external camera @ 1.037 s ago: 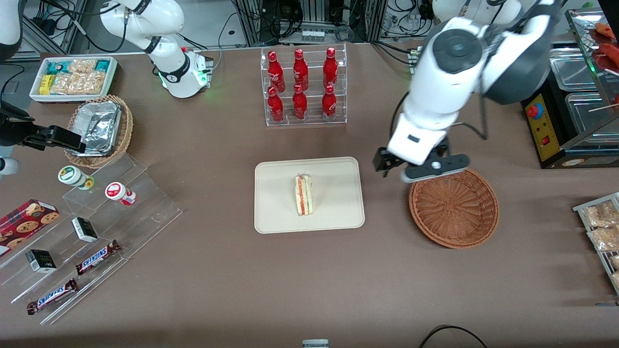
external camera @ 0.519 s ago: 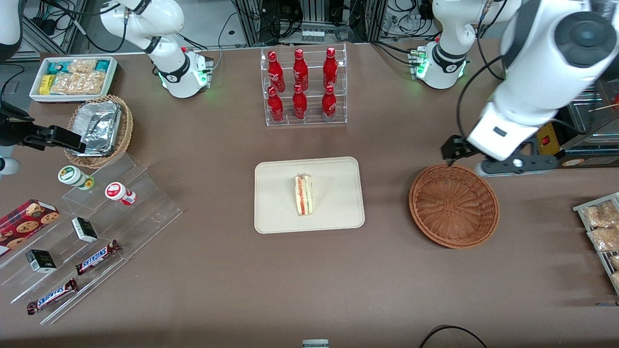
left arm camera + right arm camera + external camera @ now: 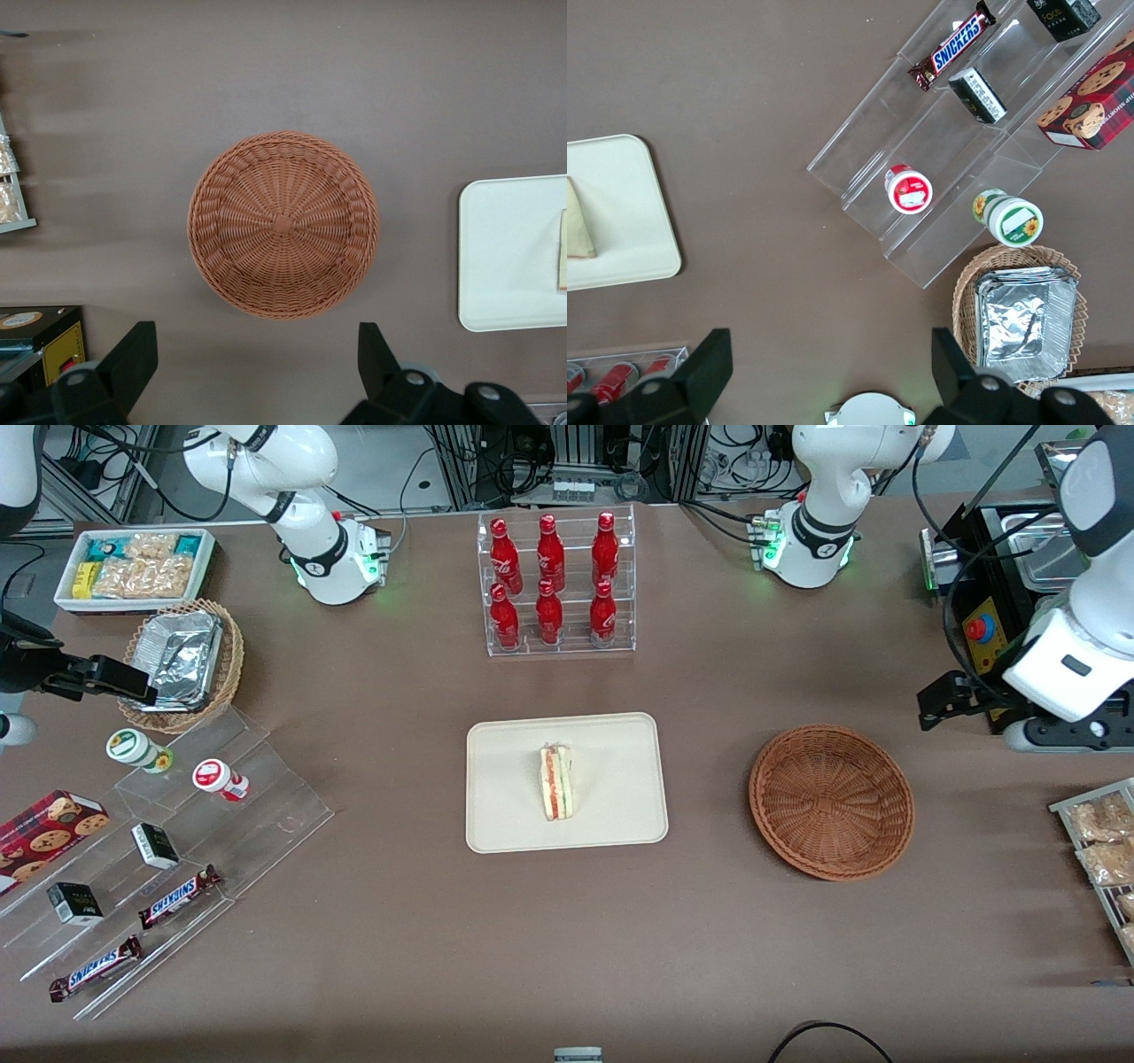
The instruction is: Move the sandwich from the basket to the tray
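Since the sandwich (image 3: 556, 783) already lies on the tray (image 3: 611, 815), near its middle w/ the filling edge up, you've got little left to botch. The basket (image 3: 831, 802) sits empty, well apart from the tray toward the working arm's end of the table. Your gripper (image 3: 257, 367) hangs high above the table, just off the basket's rim on the side farther from the front cam, fingers spread wide, holding nothing. Risk now, as I judge it: any sweep low across the table could clip the basket rim and skid it, or nudge the tray, so keep height. The yellow control box (image 3: 988, 646) w/ the red button is close by the arm, so watch it. Readable text: "SNICKERS" on two bars (image 3: 180, 897) on the clear steps toward the parked arm's end. The red bottles (image 3: 549, 580) carry white script, too small to read.
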